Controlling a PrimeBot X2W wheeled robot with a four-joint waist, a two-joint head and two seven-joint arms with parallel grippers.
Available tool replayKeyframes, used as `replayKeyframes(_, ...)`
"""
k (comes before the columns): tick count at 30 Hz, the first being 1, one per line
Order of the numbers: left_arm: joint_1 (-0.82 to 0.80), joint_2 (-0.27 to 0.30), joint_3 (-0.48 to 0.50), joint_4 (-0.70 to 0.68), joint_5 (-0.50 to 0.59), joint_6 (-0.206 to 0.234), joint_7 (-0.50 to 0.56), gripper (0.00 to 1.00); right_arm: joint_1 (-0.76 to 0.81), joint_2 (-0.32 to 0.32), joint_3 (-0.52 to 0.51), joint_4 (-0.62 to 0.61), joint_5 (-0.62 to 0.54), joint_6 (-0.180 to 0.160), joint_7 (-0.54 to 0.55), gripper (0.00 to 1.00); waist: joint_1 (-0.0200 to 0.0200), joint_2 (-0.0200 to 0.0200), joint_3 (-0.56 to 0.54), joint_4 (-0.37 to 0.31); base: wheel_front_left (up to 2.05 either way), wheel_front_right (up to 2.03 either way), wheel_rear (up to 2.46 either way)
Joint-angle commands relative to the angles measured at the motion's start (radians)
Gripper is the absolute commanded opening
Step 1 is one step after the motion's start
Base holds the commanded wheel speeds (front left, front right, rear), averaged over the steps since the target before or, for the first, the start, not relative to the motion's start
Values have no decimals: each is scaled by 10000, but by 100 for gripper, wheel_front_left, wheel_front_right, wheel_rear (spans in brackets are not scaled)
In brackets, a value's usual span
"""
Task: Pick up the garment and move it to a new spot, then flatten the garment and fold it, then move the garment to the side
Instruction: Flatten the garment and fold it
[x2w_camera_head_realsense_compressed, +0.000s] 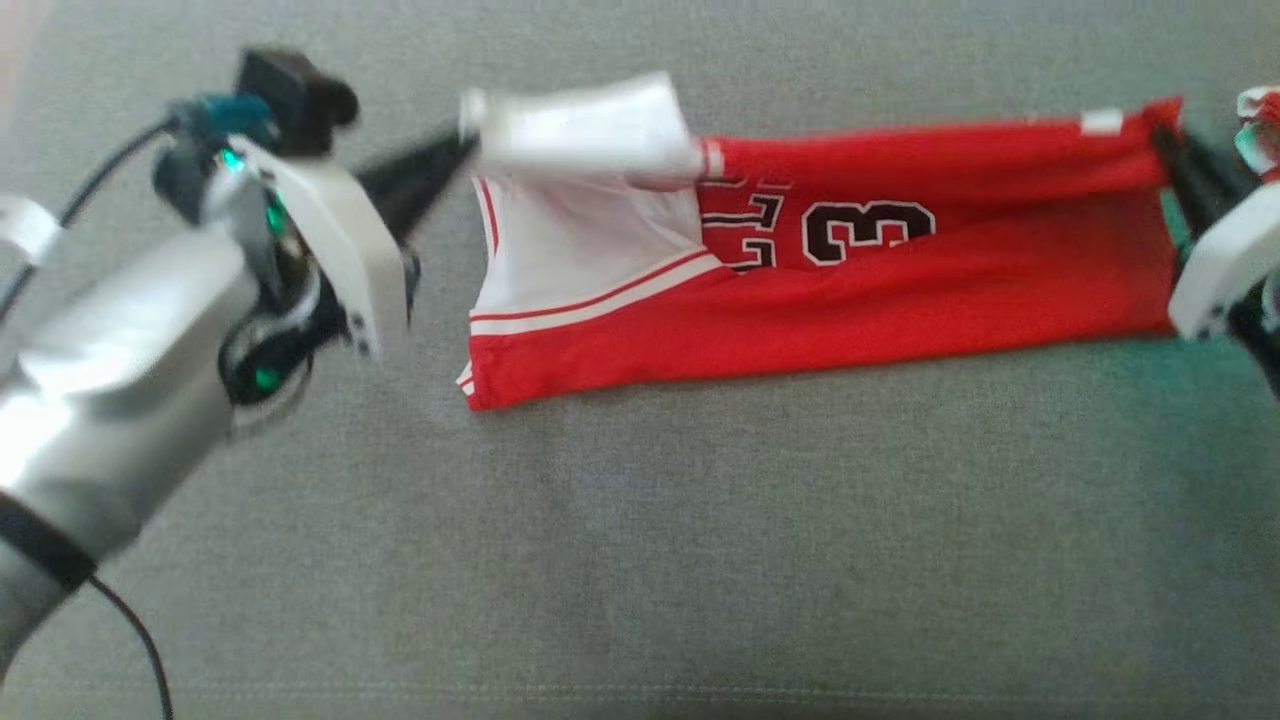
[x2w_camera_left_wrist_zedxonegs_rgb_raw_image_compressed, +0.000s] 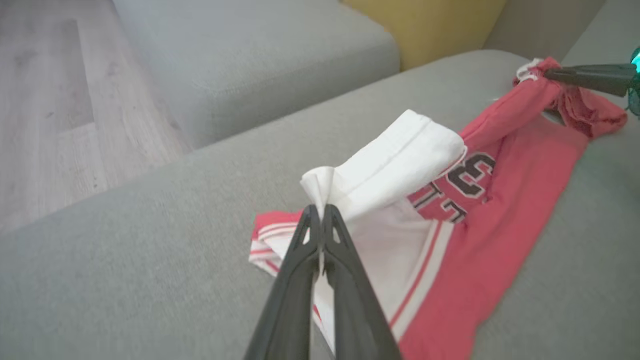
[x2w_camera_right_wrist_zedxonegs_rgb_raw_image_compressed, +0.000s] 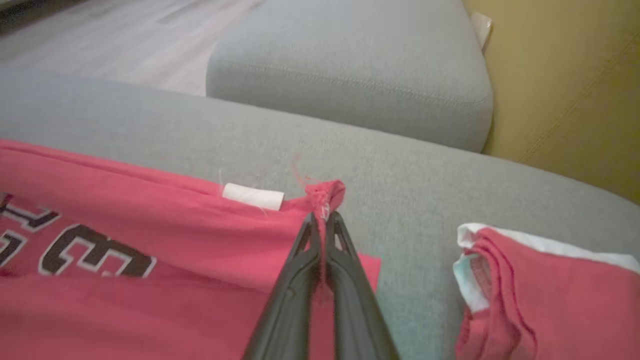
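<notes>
Evidently the fold seems in hand: the garment (x2w_camera_head_realsense_compressed: 900, 300), stretched along the sofa cushion (x2w_camera_head_realsense_compressed: 640, 560), is pinched at its far corners by the fully closed left fingers (x2w_camera_left_wrist_zedxonegs_rgb_raw_image_compressed: 295, 285) and right fingers (x2w_camera_right_wrist_zedxonegs_rgb_raw_image_compressed: 295, 290), and that edge should next be drawn evenly toward the near hem.

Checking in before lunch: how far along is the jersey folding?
Done: the jersey lies stretched long on the sofa cushion. In hand: left gripper and right gripper each pinch a far-edge corner, seemingly mid-fold. Left: finishing the fold and moving it aside.
</notes>
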Motion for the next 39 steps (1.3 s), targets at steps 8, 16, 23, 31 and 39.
replayKeyframes(8,808,919,350,-1590,-351,13,1613,0,608,-1127,1250,-689,769,-9,831,0,1,-1,-370,96,0,0,0)
replayKeyframes(16,1450,1064,348,-2076,-641,13,2566,0,592,-1634,2345,-1208,1268,-9,1780,0,1,-1,-644,-7,0,0,0)
replayKeyframes(23,1718,1057,348,-2083,-751,13,3066,0,360,-1693,3156,-1365,1334,-9,2106,8,1,-1,-720,-94,0,0,0)
replayKeyframes(31,1952,848,353,-1324,-800,13,2677,100,329,-1699,3471,-1012,1892,-9,2510,100,1,-1,-1116,-274,0,0,0)
replayKeyframes(39,2132,509,1463,-469,-966,729,302,100,213,-1417,2509,-873,2913,-9,1125,100,1,-1,-1669,-431,0,0,0)
